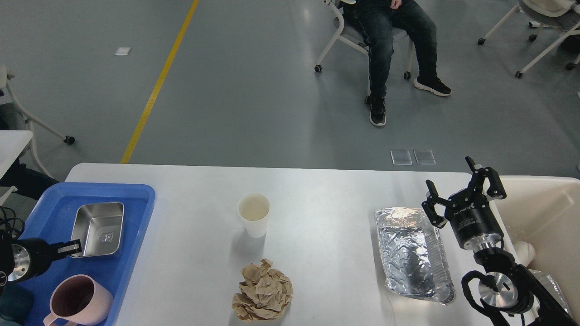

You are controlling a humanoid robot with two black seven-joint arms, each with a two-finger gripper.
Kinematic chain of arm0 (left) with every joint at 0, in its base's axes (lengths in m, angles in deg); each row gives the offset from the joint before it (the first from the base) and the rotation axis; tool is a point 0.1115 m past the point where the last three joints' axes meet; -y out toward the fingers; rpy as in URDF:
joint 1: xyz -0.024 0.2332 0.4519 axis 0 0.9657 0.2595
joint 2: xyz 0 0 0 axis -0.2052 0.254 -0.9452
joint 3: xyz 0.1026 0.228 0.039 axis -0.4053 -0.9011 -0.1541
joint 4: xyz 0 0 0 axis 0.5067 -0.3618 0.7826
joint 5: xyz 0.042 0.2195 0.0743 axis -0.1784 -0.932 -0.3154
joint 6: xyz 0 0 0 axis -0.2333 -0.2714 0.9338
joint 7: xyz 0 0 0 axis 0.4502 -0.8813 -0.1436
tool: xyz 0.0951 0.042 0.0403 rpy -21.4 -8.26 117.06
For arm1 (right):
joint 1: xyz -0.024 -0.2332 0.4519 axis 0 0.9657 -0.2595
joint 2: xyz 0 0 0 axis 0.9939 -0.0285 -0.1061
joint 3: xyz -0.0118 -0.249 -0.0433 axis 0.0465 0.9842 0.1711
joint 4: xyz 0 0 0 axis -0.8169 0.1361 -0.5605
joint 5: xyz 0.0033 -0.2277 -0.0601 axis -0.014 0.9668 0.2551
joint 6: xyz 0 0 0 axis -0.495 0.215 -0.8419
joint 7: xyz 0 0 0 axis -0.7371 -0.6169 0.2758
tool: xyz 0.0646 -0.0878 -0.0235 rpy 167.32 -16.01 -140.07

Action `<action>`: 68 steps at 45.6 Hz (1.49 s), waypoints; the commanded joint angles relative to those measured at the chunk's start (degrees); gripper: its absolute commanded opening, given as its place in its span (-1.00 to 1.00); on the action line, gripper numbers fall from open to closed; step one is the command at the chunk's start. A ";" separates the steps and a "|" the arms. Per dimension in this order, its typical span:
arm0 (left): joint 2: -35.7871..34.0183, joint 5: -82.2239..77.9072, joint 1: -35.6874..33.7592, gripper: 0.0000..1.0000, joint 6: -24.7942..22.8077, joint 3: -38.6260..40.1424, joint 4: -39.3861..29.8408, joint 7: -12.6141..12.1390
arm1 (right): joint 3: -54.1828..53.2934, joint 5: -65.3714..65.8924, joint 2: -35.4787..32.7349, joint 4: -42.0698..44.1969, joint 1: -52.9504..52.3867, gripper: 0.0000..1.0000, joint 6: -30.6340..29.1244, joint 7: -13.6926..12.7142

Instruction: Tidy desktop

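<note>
The white desktop [326, 190] fills the lower view. On it stand a white paper cup [253, 214], upright and empty, a crumpled brown paper ball [263, 292] near the front edge, and a foil tray [413, 252] at the right. My right gripper [453, 183] is open and empty, raised just right of the foil tray's far end. My left gripper [72, 246] points right over the blue tray [136, 199], its tips by a steel container [99, 228]; its fingers lie close together and hold nothing that I can see.
The blue tray also holds a pink mug [79, 301] at the front. A cream bin [548, 217] stands at the table's right end with some waste inside. A seated person [394, 45] and wheeled chairs are on the floor beyond the table.
</note>
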 commanded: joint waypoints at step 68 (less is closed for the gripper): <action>22.77 79.42 0.34 0.95 12.03 32.64 -6.41 6.40 | 3.96 16.68 -10.27 -2.88 -2.45 1.00 0.72 2.19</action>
